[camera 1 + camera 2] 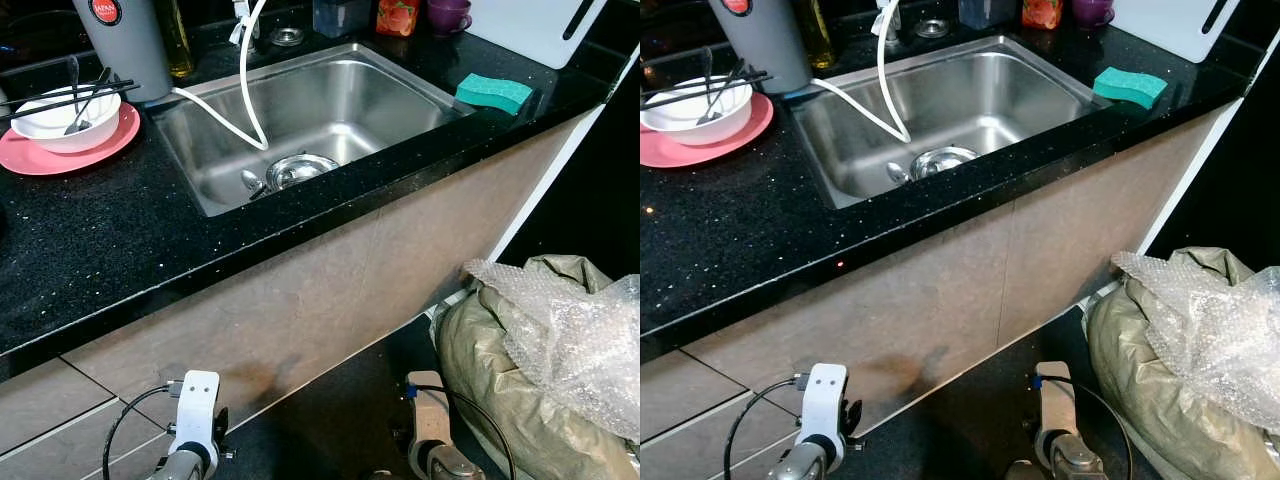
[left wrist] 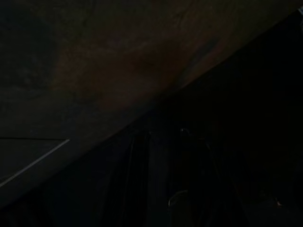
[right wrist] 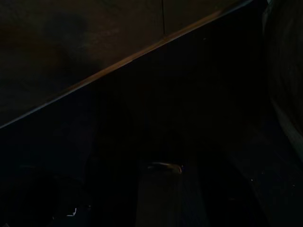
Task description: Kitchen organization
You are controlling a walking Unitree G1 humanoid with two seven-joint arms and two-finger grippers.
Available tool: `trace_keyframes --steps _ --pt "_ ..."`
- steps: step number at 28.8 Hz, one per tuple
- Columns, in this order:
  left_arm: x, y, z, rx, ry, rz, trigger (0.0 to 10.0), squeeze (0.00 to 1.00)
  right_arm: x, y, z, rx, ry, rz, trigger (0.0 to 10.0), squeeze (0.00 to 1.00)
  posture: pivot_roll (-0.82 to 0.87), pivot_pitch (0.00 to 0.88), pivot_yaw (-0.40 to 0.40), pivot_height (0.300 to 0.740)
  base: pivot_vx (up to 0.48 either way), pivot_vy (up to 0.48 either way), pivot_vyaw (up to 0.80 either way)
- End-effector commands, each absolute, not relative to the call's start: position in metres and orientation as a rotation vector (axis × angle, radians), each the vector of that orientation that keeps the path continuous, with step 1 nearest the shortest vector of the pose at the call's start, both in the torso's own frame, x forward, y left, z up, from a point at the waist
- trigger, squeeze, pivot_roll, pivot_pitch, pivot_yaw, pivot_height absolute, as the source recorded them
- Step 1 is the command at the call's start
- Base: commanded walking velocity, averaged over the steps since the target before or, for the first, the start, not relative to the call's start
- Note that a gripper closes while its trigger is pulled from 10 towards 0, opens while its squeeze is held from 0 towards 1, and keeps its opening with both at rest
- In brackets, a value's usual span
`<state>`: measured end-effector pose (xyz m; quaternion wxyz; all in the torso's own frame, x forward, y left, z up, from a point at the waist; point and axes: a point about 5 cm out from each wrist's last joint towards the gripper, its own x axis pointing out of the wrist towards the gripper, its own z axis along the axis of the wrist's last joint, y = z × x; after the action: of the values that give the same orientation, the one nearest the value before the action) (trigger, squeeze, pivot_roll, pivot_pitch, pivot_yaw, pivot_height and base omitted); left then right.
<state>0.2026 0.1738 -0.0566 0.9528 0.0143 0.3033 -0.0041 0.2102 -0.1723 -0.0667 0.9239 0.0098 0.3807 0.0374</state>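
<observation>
Black speckled counter (image 1: 90, 240) surrounds a steel sink (image 1: 330, 100) with a white hose (image 1: 245, 90) hanging into it. A white bowl (image 1: 60, 120) sits on a pink plate (image 1: 40, 155); a green sponge (image 1: 493, 92) lies right of the sink. Both arms hang low by the cabinet; whether either claw is spread or pressed together cannot be told.

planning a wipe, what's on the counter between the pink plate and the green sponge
The stainless steel sink lies between the pink plate and green sponge, seen in both eye views.

Left arm (image 1: 193, 420) and right arm (image 1: 432, 425) hang idle, low.
</observation>
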Motion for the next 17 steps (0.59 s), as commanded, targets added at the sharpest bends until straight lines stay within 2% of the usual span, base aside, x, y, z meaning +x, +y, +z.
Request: trace_keyframes --steps 1,12,17 --pt "0.196 0.176 -0.06 0.045 0.636 -0.015 10.0 0.0 0.203 -0.172 -0.071 0.015 0.811 0.08 10.0 0.0 0.02 0.145 0.009 0.74 0.0 0.0 0.0" --pt "0.217 0.174 -0.048 0.038 0.579 -0.026 10.0 0.0 0.225 -0.175 -0.058 0.038 0.733 0.048 10.0 0.0 0.02 0.138 0.006 0.74 0.0 0.0 0.0" --pt "0.184 0.186 -0.066 0.063 0.675 -0.011 10.0 0.0 0.199 -0.184 -0.073 0.006 0.824 0.034 10.0 0.0 0.02 0.145 0.007 0.74 0.0 0.0 0.0"
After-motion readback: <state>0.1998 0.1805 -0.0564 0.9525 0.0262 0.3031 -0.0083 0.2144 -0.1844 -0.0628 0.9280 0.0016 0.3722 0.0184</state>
